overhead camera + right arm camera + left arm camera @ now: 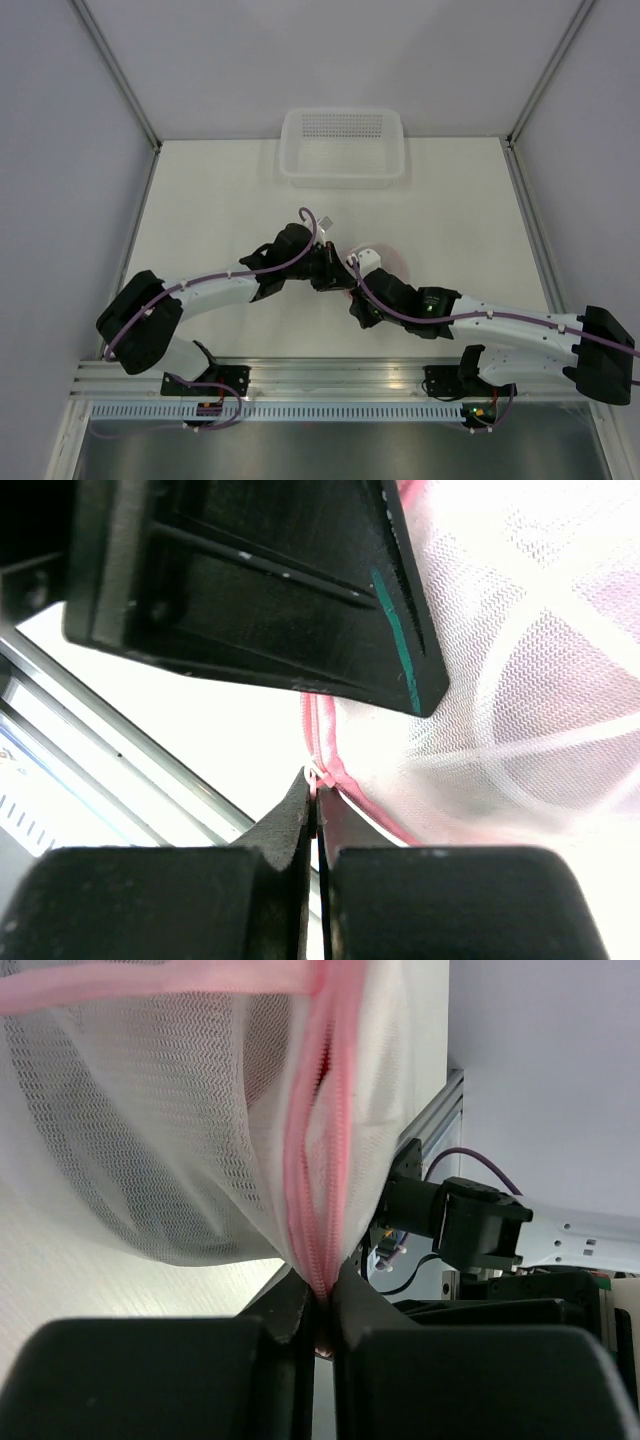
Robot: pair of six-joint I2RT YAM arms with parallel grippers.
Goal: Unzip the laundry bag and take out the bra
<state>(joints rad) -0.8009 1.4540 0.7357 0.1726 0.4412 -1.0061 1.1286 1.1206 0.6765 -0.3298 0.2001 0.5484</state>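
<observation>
The laundry bag is a small dome of white mesh with pink zipper trim, mostly hidden between the two arms at the table's middle. In the left wrist view the bag fills the upper left of the frame, and my left gripper is shut on its pink zipper edge. In the right wrist view the bag lies to the right, and my right gripper is shut on the small pink zipper pull. The bra's pale straps show through the mesh.
A clear rectangular plastic basket stands at the table's far edge. The left arm's black gripper body hangs close above my right fingers. An aluminium rail runs along the near edge.
</observation>
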